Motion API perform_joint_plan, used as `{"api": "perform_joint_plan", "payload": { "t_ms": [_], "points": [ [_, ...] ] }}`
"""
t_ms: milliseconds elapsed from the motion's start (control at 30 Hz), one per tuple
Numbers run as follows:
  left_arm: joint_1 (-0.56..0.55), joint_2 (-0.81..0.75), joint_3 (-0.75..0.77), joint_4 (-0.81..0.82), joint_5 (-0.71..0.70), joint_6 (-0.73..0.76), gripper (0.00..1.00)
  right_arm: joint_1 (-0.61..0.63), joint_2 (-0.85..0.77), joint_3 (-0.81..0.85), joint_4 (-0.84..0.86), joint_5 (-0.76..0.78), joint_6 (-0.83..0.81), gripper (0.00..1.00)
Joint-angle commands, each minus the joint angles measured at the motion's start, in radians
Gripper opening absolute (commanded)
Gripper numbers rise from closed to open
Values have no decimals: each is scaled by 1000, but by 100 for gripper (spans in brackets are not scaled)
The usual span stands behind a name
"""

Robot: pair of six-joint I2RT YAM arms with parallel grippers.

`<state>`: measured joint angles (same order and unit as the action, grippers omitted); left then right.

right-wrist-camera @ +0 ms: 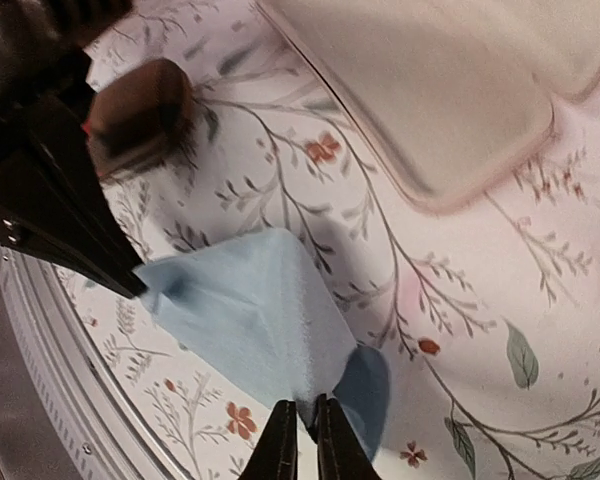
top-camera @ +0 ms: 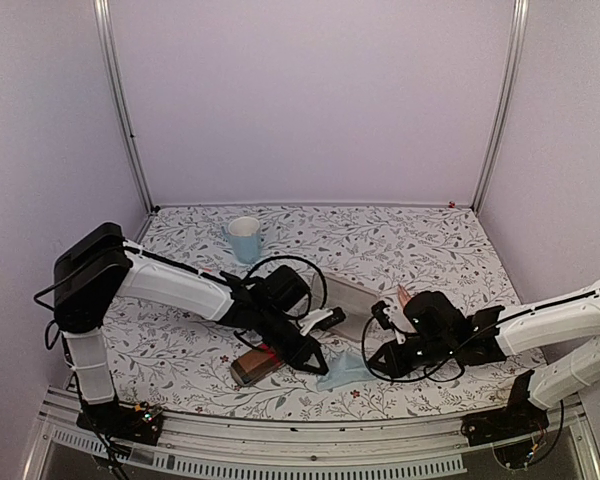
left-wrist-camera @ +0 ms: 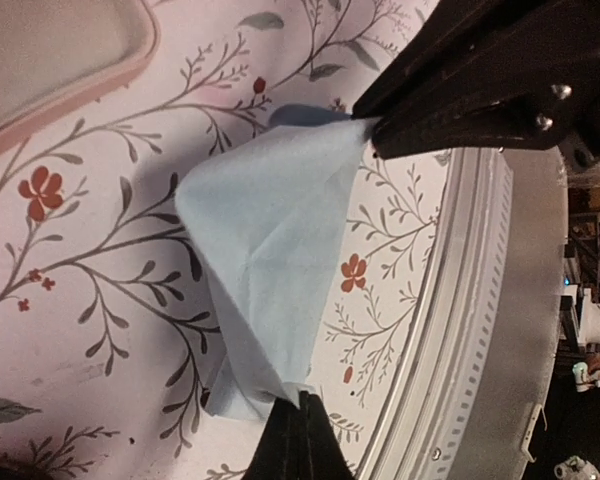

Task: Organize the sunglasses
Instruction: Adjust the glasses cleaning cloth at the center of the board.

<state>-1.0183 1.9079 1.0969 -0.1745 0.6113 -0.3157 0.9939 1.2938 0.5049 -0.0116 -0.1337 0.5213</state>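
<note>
The sunglasses are out of view in all three frames. A light blue cloth (top-camera: 345,371) hangs stretched between both grippers just above the floral table near its front edge. My left gripper (top-camera: 316,362) is shut on one corner of the cloth (left-wrist-camera: 270,240), its fingertips (left-wrist-camera: 302,400) pinching the fabric. My right gripper (top-camera: 372,362) is starting to open at the opposite corner of the cloth (right-wrist-camera: 250,310), with the fabric between its fingers (right-wrist-camera: 282,440). Each wrist view shows the other gripper at the far corner: the right gripper (left-wrist-camera: 375,130) and the left gripper (right-wrist-camera: 135,285).
A pink oblong case (top-camera: 352,301) lies behind the cloth, and shows as the pink case (right-wrist-camera: 430,90) in the right wrist view. A brown red-banded case (top-camera: 256,365) sits left of the cloth. A pale blue cup (top-camera: 245,238) stands at the back. The metal table rail (left-wrist-camera: 480,300) runs close by.
</note>
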Motion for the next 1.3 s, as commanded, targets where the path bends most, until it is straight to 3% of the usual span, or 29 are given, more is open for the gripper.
{"api": "perform_joint_plan", "payload": {
  "t_ms": [0,167,333,667,867,1100,1267],
  "points": [
    [-31,49,-14,13,11,-1,0,3,36,-73,-29,-12,78,12],
    [-35,49,-21,3,17,-1,0,8,13,-96,-47,-10,119,30],
    [-38,49,-22,-18,17,4,0,7,-3,-43,-74,43,115,36],
    [-58,49,-51,-64,63,48,0,-37,70,54,-27,14,51,39],
    [-61,92,-33,-76,77,69,0,-39,154,63,21,-48,40,35],
    [-59,98,2,-83,68,73,0,-38,60,33,2,-55,40,35],
    [-55,98,29,-81,62,64,0,-34,-35,25,-102,-16,22,37]
  ]
}}
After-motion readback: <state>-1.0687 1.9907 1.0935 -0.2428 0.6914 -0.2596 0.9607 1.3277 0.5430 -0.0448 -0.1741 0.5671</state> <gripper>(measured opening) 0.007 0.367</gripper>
